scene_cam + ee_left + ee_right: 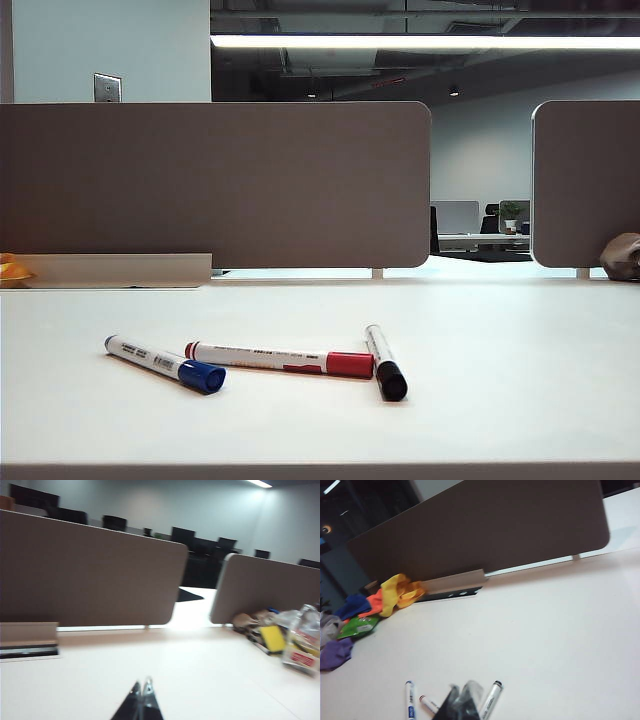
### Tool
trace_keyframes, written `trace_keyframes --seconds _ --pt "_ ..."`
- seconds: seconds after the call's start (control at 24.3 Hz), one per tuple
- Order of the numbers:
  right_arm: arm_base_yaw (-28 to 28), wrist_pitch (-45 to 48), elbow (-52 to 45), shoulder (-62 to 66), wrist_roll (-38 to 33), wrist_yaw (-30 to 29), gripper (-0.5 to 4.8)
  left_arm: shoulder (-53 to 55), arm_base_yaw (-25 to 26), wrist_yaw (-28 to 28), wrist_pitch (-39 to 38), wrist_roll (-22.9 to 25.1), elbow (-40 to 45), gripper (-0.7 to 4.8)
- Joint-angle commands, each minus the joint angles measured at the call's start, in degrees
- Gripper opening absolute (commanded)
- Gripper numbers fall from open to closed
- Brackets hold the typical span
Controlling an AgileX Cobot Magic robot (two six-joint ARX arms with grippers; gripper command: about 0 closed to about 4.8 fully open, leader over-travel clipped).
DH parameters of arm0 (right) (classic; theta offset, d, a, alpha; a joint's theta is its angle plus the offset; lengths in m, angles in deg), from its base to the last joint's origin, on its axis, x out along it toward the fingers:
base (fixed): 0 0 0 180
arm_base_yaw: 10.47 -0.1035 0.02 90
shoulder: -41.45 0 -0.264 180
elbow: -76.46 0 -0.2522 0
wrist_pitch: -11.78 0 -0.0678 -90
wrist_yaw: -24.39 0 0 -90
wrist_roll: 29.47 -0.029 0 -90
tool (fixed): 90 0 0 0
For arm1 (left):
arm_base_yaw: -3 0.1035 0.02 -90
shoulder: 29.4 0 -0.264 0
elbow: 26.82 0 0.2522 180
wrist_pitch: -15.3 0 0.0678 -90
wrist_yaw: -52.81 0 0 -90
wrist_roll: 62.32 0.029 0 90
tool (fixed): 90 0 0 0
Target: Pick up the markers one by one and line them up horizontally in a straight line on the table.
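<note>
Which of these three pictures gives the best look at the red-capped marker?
The exterior view: the red-capped marker lies there in full, cap to tail, between the other two. The right wrist view shows only its white tail end beside the shut right gripper. The left wrist view shows no markers, only the shut left gripper.

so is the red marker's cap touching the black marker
Cannot tell. In the exterior view the red marker ends right beside the black marker, with no clear gap or contact. The right wrist view hides that end behind the shut right gripper.

Shut right tool [461, 700] above three markers [490, 700]
</note>
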Motion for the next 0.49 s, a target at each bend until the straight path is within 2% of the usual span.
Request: trace_keyframes --seconds 0.04,0.08,0.16,0.21,0.37,0.49 --pt "0.1 -1.0 0.9 0.0 2.2 -1.6 -0.07 0.1 0.1 -2.5 -5.7 0.3 -1.8 -0.05" --pt "0.1 -2.9 1.6 0.0 4.0 -1.6 -0.07 0.1 0.1 -2.5 -9.3 1.1 -2.8 -0.05" --pt "0.1 -8.8 4.4 1.7 9.2 -1.1 -0.07 0.5 0.1 -2.3 -21.5 8.3 -6.4 -0.05" --pt "0.1 -10.3 5.5 3.0 9.6 -1.1 -0.07 0.8 0.1 -1.9 -25.2 10.4 -7.5 -0.05" --pt "0.0 -18.5 13.9 15.1 15.1 -1.8 -0.07 6.4 0.1 -2.3 -28.6 9.0 -9.6 -0.05" --pt "0.0 -21.5 21.0 26.4 18.7 -6.1 -0.07 12.7 0.0 -6.0 -28.5 6.2 -11.3 -0.05"
